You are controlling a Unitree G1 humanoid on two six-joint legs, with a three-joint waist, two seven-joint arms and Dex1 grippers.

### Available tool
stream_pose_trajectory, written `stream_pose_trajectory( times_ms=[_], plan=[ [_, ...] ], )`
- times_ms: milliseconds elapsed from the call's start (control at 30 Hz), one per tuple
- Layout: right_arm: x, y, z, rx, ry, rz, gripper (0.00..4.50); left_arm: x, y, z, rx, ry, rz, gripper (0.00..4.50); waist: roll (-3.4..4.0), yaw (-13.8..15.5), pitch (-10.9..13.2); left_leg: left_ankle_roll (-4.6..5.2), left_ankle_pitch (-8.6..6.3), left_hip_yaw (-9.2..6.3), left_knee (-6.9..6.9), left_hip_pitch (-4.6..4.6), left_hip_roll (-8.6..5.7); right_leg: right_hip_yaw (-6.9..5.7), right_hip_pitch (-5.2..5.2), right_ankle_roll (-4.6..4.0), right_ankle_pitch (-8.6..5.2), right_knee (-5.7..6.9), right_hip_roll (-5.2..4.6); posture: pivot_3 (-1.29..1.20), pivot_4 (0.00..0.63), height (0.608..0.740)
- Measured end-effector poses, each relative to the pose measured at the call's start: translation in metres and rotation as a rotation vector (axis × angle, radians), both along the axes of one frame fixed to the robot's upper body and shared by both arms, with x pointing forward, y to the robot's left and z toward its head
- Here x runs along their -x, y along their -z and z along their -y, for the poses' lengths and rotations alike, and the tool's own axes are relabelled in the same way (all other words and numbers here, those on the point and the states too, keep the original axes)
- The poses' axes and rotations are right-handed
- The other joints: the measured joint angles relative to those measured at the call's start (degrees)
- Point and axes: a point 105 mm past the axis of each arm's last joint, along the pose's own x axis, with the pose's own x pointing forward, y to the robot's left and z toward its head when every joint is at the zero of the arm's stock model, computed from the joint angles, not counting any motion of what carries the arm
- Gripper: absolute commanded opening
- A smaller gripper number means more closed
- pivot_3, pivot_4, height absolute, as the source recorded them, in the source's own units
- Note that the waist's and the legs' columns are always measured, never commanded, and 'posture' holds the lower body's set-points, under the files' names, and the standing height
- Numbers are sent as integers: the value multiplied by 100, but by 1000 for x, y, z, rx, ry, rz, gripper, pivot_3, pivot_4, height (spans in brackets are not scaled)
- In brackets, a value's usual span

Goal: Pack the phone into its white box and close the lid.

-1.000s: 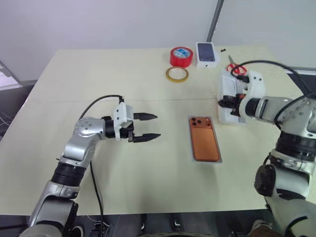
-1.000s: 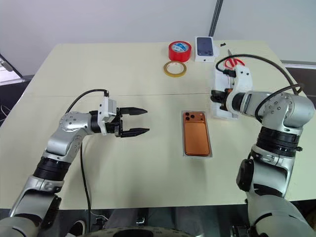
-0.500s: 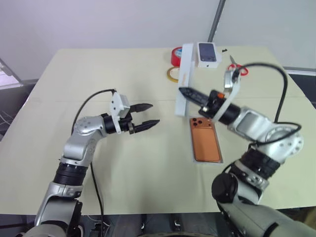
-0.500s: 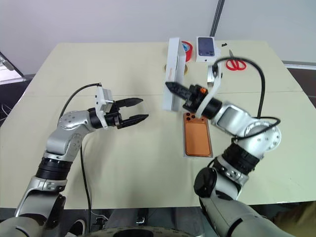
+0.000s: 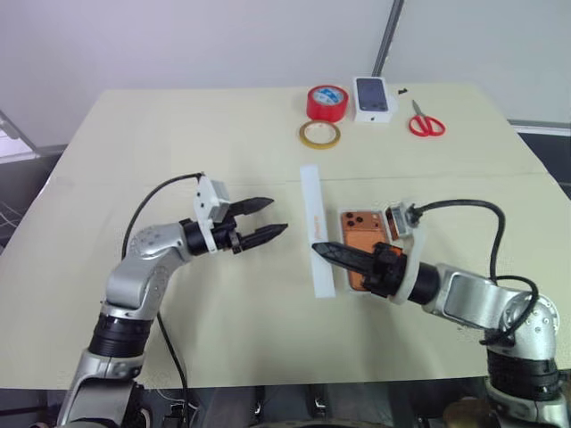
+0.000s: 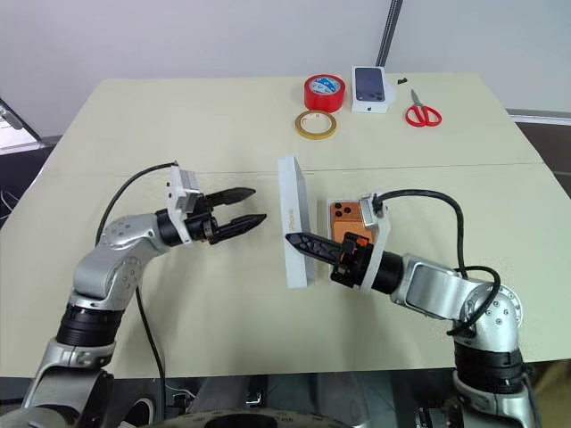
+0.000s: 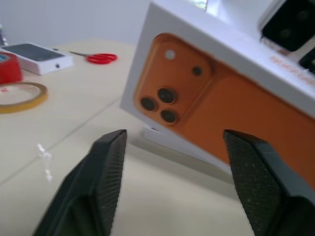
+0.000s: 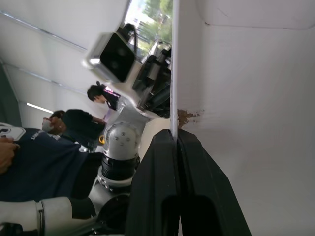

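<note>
The copper-orange phone (image 5: 355,230) lies back up in the shallow white box (image 6: 329,212) at mid-table, its near end hidden behind my right arm. My right gripper (image 5: 326,251) is shut on the thin side wall of the box's lid (image 5: 318,232). The lid is held in the air on its long edge just left of the phone. The right wrist view has the two fingers (image 8: 157,167) pinched on that white wall (image 8: 246,123). My left gripper (image 5: 277,217) hangs open to the lid's left, pointing at it. Its wrist view shows the orange phone picture on the lid's top (image 7: 221,103) between the fingers (image 7: 110,167).
At the table's far edge sit a red tape roll (image 5: 327,102), a yellow tape ring (image 5: 319,134), a small white box printed with a dark phone (image 5: 374,98) and red scissors (image 5: 426,123). A person (image 8: 74,128) appears in the right wrist view's background.
My right gripper carried the lid from the table's right side, up over the phone, then down and nearer, to hold it in the air left of the phone. My left gripper's fingers stayed just as far open.
</note>
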Motion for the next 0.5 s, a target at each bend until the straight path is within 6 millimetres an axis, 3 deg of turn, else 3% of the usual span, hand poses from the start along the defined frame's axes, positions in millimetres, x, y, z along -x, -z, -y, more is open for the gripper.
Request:
stream_pose_trajectory(
  times_ms=[133, 500],
  plan=[
    [-3, 1, -4, -13, 2, -14, 0, 9, 8, 7, -9, 42, -24, 91, -1, 6, 1, 0, 0, 0, 0, 0, 1, 0, 0, 0, 0, -1, 0, 0, 150, 740],
    [-15, 13, 7, 72, 26, -75, 0, 10, 31, 39, -46, 77, -69, 91, -6, 38, 3, 6, -3, -2, 2, 0, 2, -1, 6, 0, 0, -10, -3, 0, 150, 740]
  ],
)
